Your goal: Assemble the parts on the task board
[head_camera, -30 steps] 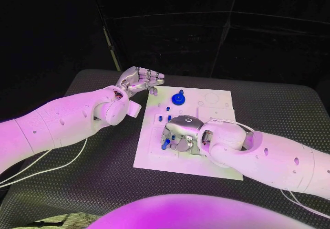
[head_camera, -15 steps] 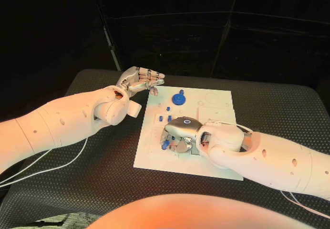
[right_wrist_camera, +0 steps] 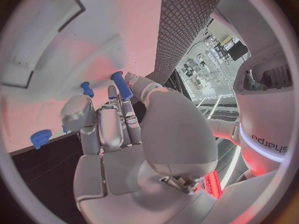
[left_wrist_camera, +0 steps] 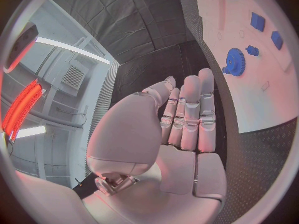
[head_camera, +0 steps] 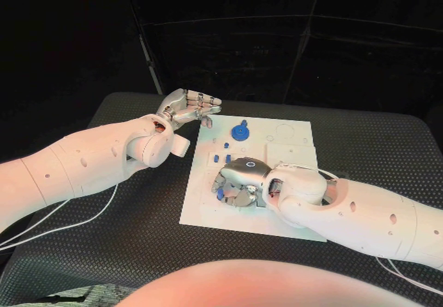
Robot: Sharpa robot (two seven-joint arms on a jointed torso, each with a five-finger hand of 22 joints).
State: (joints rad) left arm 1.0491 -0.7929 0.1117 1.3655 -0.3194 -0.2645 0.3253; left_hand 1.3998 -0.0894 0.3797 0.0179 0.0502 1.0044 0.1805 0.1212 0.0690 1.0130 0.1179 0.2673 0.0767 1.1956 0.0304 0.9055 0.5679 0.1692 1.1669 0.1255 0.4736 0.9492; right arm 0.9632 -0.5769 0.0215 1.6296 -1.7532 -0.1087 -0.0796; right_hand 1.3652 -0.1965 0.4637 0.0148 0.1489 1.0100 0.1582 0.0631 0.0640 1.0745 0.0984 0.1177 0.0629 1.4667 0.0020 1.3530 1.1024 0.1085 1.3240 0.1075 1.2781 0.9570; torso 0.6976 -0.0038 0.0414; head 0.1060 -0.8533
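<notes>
The task board (head_camera: 203, 211) lies mid-bench (head_camera: 120, 256). The right hand (head_camera: 242, 182) sits over its middle — the gear part (head_camera: 240, 132) lies behind it, the left hand (head_camera: 189, 107) off the board's far left corner.

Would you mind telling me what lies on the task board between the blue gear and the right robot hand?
In the head view, small blue parts lie on the task board between the blue gear and the right robot hand.

There was one task board (head_camera: 277, 220), one blue gear (head_camera: 240, 132), and six small blue parts (head_camera: 216, 158) visible.
</notes>
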